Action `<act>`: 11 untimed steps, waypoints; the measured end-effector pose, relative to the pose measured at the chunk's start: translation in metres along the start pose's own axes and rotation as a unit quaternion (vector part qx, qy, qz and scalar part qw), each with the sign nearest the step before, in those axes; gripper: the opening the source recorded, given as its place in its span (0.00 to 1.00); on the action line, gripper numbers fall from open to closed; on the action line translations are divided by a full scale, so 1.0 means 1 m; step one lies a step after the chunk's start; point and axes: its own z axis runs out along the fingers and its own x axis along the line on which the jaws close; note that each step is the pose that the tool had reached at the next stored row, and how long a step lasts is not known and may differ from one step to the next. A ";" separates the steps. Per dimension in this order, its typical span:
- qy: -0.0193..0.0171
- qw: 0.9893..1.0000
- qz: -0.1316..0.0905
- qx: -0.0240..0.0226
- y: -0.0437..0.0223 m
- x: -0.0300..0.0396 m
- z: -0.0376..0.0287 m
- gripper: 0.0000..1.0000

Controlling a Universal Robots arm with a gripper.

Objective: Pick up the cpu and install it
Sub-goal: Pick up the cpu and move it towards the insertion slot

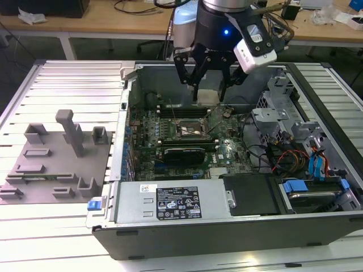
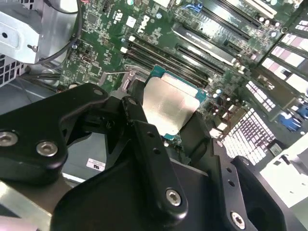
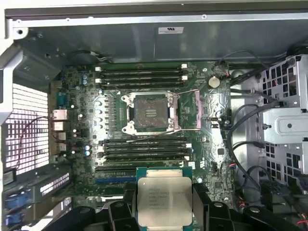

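My gripper [image 1: 208,89] hangs over the back of the open computer case, shut on the cpu [image 1: 209,97], a small flat square chip with a silvery top. In both wrist views the cpu [image 2: 168,106] [image 3: 164,196] sits between the black fingers [image 2: 144,139], held by its edges above the green motherboard [image 3: 86,101]. The open socket [image 3: 149,113] lies on the board apart from the chip, its metal frame [image 3: 189,110] flipped to one side. In the exterior view the socket [image 1: 190,129] is below the gripper, nearer the case's front.
Memory slots [image 3: 142,74] flank the socket. A metal drive cage [image 1: 281,113] with cables stands at the exterior view's right. The power supply [image 1: 170,201] with a white label lines the case's front. A grey fixture plate [image 1: 51,164] lies outside at the left.
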 end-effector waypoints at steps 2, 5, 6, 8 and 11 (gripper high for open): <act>0.000 1.000 0.000 0.000 0.0016 -0.0003 0.0069 0.55; 0.000 1.000 0.000 0.000 0.0080 0.0003 0.0181 0.55; 0.000 1.000 0.000 0.000 0.0091 0.0007 0.0197 0.55; 0.000 1.000 0.000 0.000 0.0122 0.0026 0.0246 0.55; 0.000 1.000 0.000 0.000 0.0139 0.0043 0.0302 0.55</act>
